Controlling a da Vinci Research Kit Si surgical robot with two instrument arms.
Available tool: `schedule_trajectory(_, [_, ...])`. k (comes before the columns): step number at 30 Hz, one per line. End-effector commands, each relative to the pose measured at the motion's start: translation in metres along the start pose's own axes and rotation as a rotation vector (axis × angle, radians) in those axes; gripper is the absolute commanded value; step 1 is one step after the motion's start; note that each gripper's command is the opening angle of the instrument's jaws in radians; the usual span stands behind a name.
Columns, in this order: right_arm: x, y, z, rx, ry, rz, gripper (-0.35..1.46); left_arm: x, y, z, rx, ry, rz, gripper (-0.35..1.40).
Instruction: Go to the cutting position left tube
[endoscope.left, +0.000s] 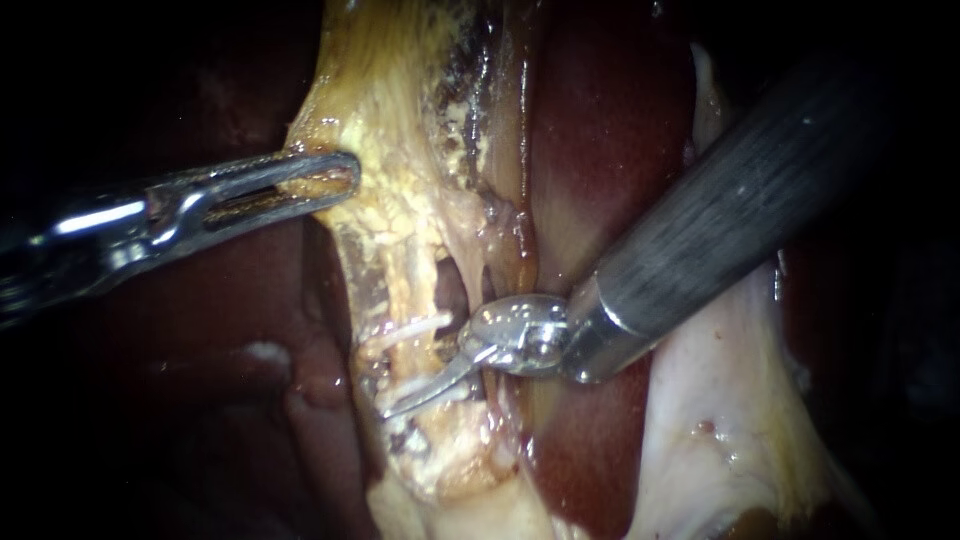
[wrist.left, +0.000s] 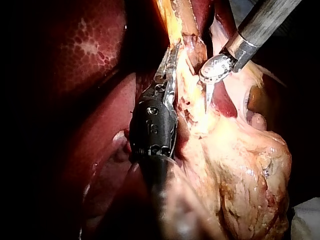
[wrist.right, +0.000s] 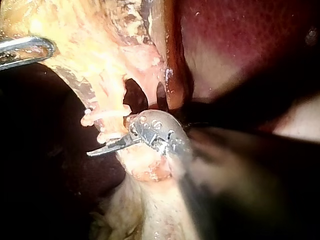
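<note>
Nearest the endoscope, the right instrument (endoscope.left: 400, 404) comes in from the upper right on a thick grey shaft. Its pincer is a thin curved pair of blades. They are open, and the left tube lies between them. One blade lies across the front of the left tube (endoscope.left: 385, 300); the right wrist view (wrist.right: 97, 151) shows it touching the tissue there.

The left tube runs down the yellowish tissue (endoscope.left: 400, 150), just left of a dark opening (endoscope.left: 450, 290) that parts it from the strand beside it. A pale clip (endoscope.left: 408, 329) crosses the tube above the blades. A second pale clip (wrist.right: 103, 136) sits right at them.

Further up, and well apart from the blades, the left instrument (endoscope.left: 335, 180) enters from the left. Its slotted pincer is clamped on the edge of the yellowish tissue. The left wrist view (wrist.left: 172, 57) shows the same hold on that strip.

Behind everything lies the dark red liver (endoscope.left: 600, 130).
</note>
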Motion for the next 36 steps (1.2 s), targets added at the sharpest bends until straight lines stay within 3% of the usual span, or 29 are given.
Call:
schedule_trajectory(1, [0.0003,-0.0001,0.0000,0.003,0.012,0.002,1.13,0.0000,0.0001,0.0000,0.000,0.000,0.000,-0.35])
schedule_trajectory(11, [0.0010,-0.0010,-0.0006,0.066,0.027,0.006,1.05,0.0001,0.0005,-0.0001,0.002,0.000,0.000,-0.35])
schedule_trajectory(17, [0.0018,-0.0011,-0.0026,0.060,0.037,0.001,1.05,0.0001,0.0010,0.0000,-0.001,0.000,0.001,-0.35])
schedule_trajectory(22, [0.0014,-0.0006,-0.0034,0.054,0.039,-0.004,1.08,0.0001,0.0015,0.0001,-0.006,-0.001,0.001,-0.35])
schedule_trajectory(26, [0.0009,-0.0007,-0.0033,0.056,0.036,-0.007,1.10,0.0001,0.0016,0.0000,-0.006,-0.001,0.001,-0.35])
schedule_trajectory(36, [0.0008,-0.0024,-0.0028,0.085,-0.003,-0.015,1.10,0.0000,0.0017,-0.0001,-0.011,-0.002,0.000,-0.35])
